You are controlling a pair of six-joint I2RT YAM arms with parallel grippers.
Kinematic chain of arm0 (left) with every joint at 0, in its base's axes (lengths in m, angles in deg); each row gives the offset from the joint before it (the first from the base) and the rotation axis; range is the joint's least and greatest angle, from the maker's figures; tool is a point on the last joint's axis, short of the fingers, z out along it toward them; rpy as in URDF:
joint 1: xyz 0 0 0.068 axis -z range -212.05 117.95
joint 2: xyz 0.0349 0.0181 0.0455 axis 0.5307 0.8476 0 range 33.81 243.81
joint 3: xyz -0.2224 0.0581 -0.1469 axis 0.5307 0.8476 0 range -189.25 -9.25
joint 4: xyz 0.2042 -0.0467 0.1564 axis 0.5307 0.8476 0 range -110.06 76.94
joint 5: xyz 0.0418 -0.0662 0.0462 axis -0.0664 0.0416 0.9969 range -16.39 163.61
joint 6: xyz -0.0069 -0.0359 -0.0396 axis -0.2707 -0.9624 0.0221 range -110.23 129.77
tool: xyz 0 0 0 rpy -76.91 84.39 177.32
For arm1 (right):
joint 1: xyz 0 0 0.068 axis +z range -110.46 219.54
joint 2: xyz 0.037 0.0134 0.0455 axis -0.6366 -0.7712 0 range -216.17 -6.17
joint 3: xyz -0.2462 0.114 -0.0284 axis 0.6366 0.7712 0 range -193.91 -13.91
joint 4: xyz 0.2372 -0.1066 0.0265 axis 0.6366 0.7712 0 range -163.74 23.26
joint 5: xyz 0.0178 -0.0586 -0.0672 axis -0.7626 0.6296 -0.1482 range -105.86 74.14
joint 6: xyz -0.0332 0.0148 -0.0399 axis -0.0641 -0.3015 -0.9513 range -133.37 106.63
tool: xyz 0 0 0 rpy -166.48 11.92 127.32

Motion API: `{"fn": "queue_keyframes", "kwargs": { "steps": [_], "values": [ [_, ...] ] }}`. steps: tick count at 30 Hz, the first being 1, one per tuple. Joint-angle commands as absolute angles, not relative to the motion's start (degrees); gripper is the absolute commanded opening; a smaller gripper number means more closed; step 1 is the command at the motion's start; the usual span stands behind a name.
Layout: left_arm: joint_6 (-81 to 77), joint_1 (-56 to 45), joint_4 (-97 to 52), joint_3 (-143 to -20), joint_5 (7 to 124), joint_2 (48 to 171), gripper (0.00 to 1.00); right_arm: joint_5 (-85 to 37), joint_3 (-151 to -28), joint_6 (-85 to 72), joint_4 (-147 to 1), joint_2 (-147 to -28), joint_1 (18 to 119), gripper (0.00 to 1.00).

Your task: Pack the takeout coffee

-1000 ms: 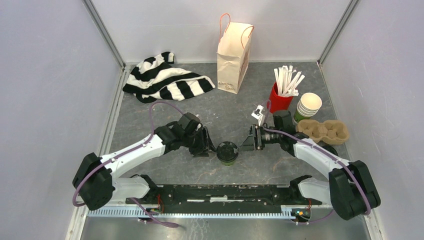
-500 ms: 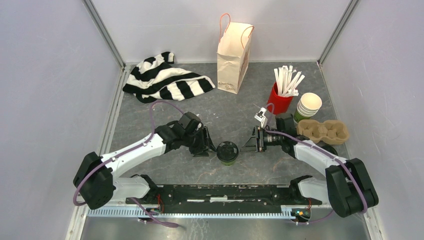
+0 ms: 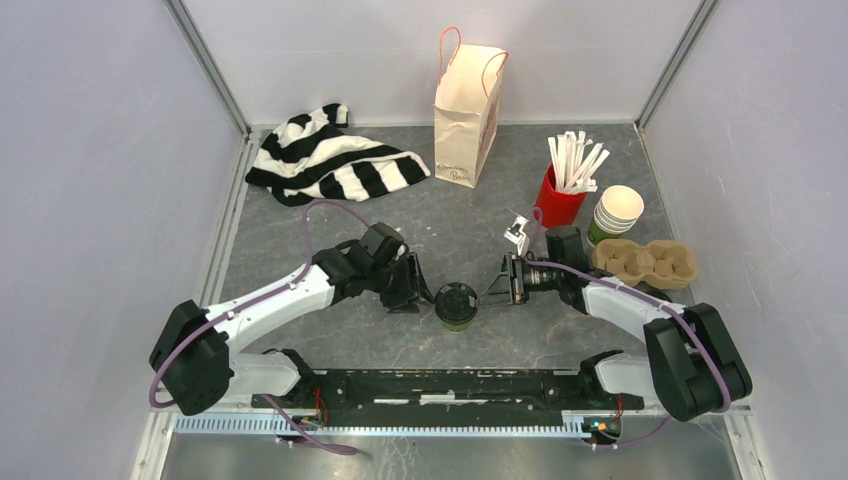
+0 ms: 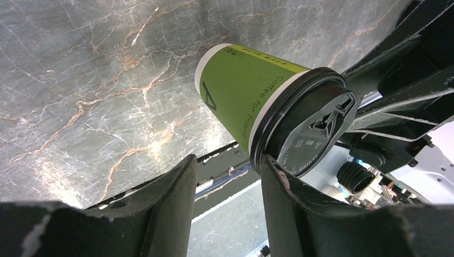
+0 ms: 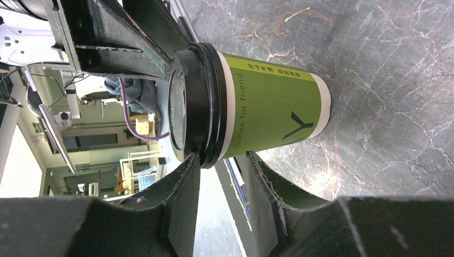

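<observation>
The cup (image 5: 267, 107) is green with a pale band and black lid (image 5: 187, 107), the cloth (image 3: 335, 165) black-and-white striped, the table (image 3: 450, 215) grey marbled, the bag (image 3: 467, 100) cream.

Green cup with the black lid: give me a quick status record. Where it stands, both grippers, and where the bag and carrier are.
cup: green cup, black lid on, upright on the table
left gripper: open, nothing between its fingers, close on the cup's left
right gripper: open, nothing between its fingers, close on the cup's right
contact: cannot tell whether either touches the cup
paper bag: upright at the far edge, apart from the cup
cardboard carrier: far right, no cup in the pockets that show
</observation>
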State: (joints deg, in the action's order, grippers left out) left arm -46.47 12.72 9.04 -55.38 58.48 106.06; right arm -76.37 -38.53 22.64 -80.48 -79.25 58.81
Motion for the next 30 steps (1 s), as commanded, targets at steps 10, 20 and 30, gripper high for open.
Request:
{"fn": "queue_keyframes", "kwargs": {
  "steps": [10, 20, 30],
  "values": [
    [-45.51, 13.74, 9.19, -41.66, 63.31, 106.63, 0.50, -59.39, -28.37, 4.75, -67.98, -85.06, 53.58, 0.37],
    [-43.94, 13.83, 9.27, -49.02, 63.12, 107.34, 0.50, -65.80, -38.06, 8.31, -67.77, -81.47, 58.83, 0.39],
    [-40.26, 13.83, 9.37, -60.48, 63.88, 112.60, 0.55, -70.32, -38.14, 19.63, -77.20, -77.67, 60.35, 0.41]
  ]
}}
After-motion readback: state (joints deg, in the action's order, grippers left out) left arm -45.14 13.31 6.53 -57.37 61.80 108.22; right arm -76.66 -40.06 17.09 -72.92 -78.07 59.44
